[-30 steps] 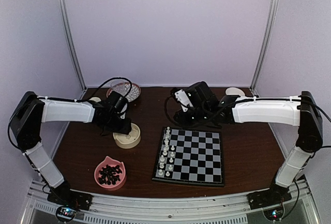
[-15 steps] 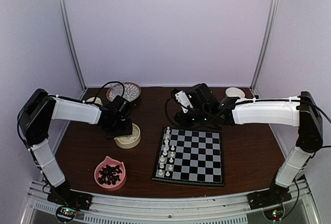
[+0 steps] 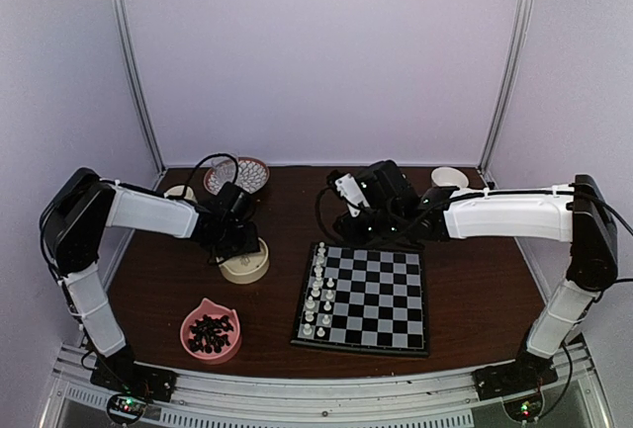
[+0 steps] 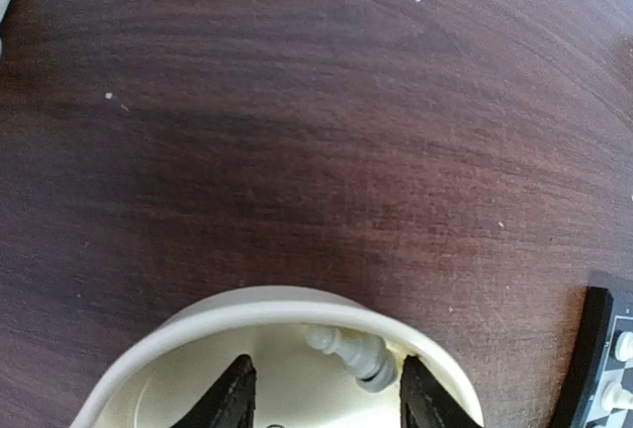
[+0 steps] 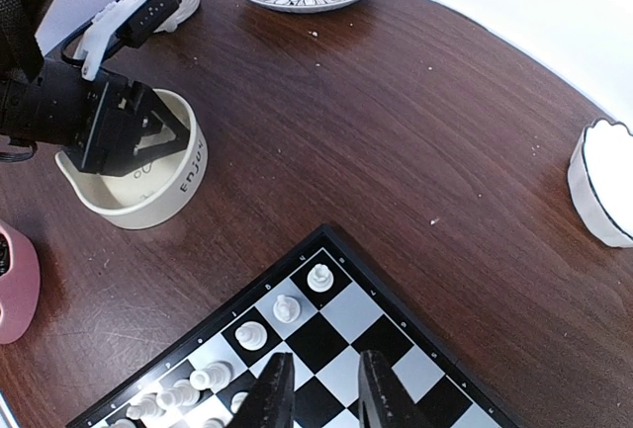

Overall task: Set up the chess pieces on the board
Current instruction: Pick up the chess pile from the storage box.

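The board (image 3: 376,299) lies right of centre, with white chess pieces (image 3: 316,295) standing in two files along its left edge. In the right wrist view my right gripper (image 5: 324,364) hovers open over the board's (image 5: 396,349) far-left corner, nothing between its fingers, well above the pieces (image 5: 286,307) there. My left gripper (image 4: 326,369) is open and reaches down into a cream bowl (image 4: 267,304). A white chess piece (image 4: 348,352) lies on its side against the bowl wall, close to the right finger (image 4: 415,393) and ungripped. The right wrist view shows that left gripper (image 5: 148,136) inside the bowl (image 5: 168,191).
A pink bowl (image 3: 210,332) of black pieces sits front left. A patterned plate (image 3: 237,173) with a glass stands at the back, a cup (image 3: 180,193) to its left, and a small white bowl (image 3: 450,177) at the back right. The cream bowl (image 3: 244,268) is left of the board.
My left arm has drawn in and its gripper has settled into the cream bowl, jaws spreading wider. The right arm has barely moved.
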